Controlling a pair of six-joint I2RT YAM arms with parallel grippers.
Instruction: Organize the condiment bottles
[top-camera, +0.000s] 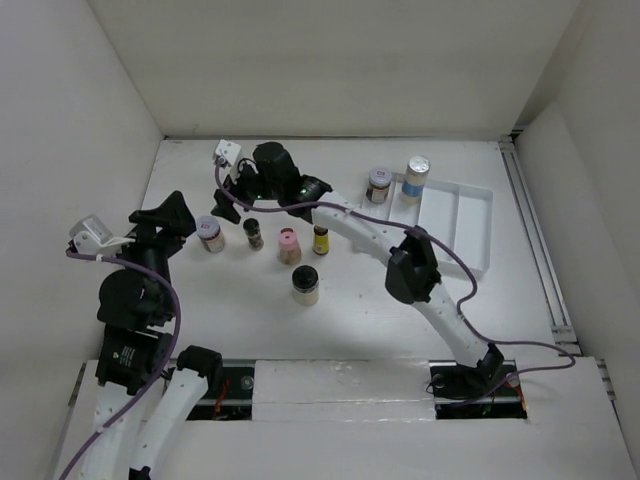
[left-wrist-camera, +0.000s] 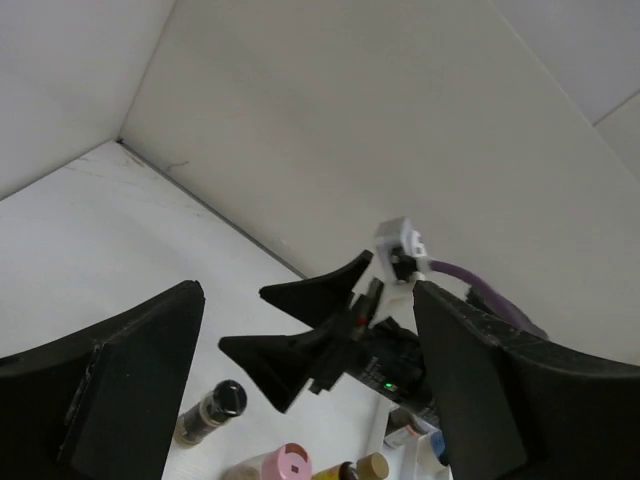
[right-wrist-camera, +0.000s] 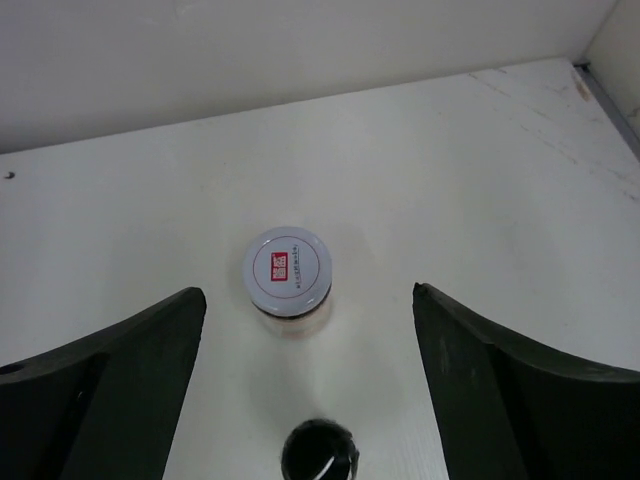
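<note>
1. My left hand (top-camera: 183, 226) is spread wide with nothing in it, just left of the bottle row.
2. My right hand (right-wrist-camera: 310, 292) is also wide open and empty. A small glass jar with a white, red-printed lid (right-wrist-camera: 288, 268) stands on the white surface (right-wrist-camera: 480, 170) between its fingers, clear of both.
3. To that jar's right stand a dark narrow bottle (top-camera: 253, 233), a pink-capped jar (top-camera: 289, 245) and a slim yellow tan-capped bottle (top-camera: 321, 239); a black-lidded jar (top-camera: 305, 284) stands nearer me.
4. A silver-lidded brown jar (top-camera: 379, 184) and a blue-labelled bottle (top-camera: 416, 178) stand at the white ridged tray's (top-camera: 470, 235) far-left corner.
</note>
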